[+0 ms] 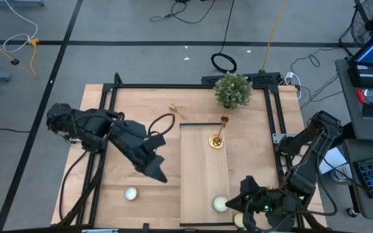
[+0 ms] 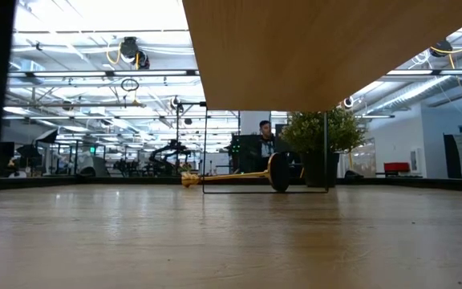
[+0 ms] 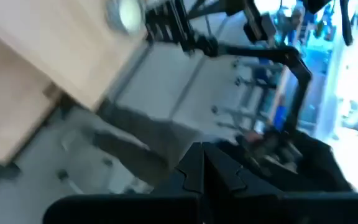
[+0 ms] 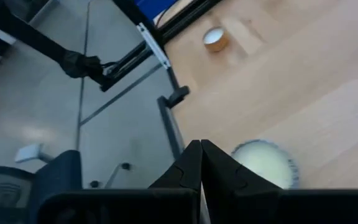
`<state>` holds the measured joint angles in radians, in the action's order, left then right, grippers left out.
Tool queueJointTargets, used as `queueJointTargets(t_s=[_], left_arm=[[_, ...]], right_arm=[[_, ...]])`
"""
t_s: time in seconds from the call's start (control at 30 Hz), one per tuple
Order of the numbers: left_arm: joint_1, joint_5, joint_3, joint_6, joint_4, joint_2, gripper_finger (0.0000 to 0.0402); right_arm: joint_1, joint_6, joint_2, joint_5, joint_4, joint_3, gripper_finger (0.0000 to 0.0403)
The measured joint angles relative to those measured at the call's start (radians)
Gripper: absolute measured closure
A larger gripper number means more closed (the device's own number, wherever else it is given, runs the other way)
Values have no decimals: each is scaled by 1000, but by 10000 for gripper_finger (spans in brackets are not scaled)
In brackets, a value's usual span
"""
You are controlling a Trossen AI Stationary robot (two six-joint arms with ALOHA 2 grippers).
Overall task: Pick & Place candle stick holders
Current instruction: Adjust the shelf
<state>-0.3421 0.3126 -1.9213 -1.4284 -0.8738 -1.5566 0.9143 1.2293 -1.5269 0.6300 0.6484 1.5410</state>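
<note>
Pale wood covers the whole table (image 1: 147, 123), with a raised wooden board (image 1: 199, 175) set on its middle. Two slim shiny brass candle stick holders are visible: one stands upright at the board's far end (image 1: 217, 138), and one lies on its side on the bare table just beyond the board's far left corner (image 1: 177, 110). A third cannot be found from above. Three round pale candles sit near the front edge: one left (image 1: 131, 193), one on the board (image 1: 219, 204), one partly hidden under the right arm (image 1: 239, 220). The left gripper (image 1: 158, 173) hovers above the table left of the board, jaws pressed closed and empty. The right gripper (image 1: 238, 202) waits high near the front edge, also closed on nothing. A green potted plant (image 1: 232, 90) stands at the back.
</note>
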Motion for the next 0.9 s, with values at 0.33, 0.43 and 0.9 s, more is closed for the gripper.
queueJointTargets(t_s=[0.33,0.43,0.9], left_arm=[[31,-81,1,-10,130,-32,401],[72,-67,0,2,164,-36,401],[8,-381,0,446,285,-84,396]], right_arm=[[-24,-41,3,3,32,0,403],[-23,-65,7,46,27,1,403],[-3,-370,79,295,-102,1,403]])
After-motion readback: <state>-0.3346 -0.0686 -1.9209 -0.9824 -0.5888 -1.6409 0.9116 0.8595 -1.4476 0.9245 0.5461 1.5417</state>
